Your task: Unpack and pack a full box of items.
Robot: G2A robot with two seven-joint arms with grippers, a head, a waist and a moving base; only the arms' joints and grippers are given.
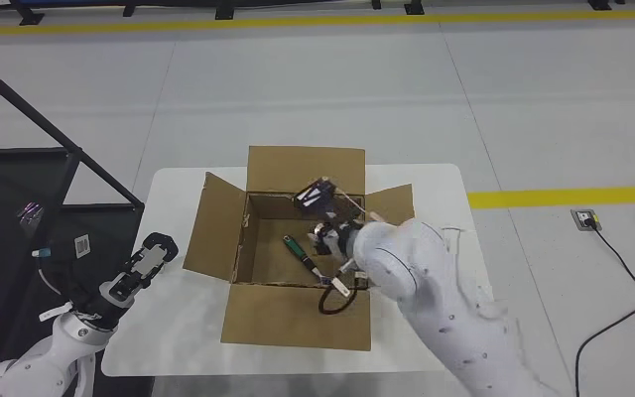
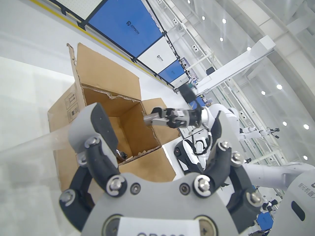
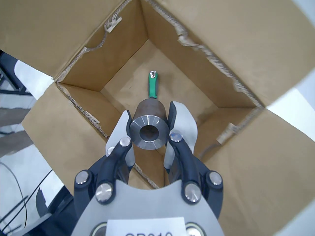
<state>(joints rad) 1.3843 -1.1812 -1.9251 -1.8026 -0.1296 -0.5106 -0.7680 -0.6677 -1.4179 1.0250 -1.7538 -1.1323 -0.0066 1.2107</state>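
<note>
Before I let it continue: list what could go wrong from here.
1. The right gripper holds the smooth metal cylinder by its round side over the open box; it could slip out and fall.
2. The green-handled tool lies on the box floor, roughly below; a dropped or lowered cylinder may land on it instead of lying flat.

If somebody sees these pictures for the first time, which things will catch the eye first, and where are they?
The open brown cardboard box stands on the white table with all four flaps spread. Above its opening, the right gripper is shut on a grey metal cylinder with a hole in its end. A green-handled tool lies on the box floor.
</note>
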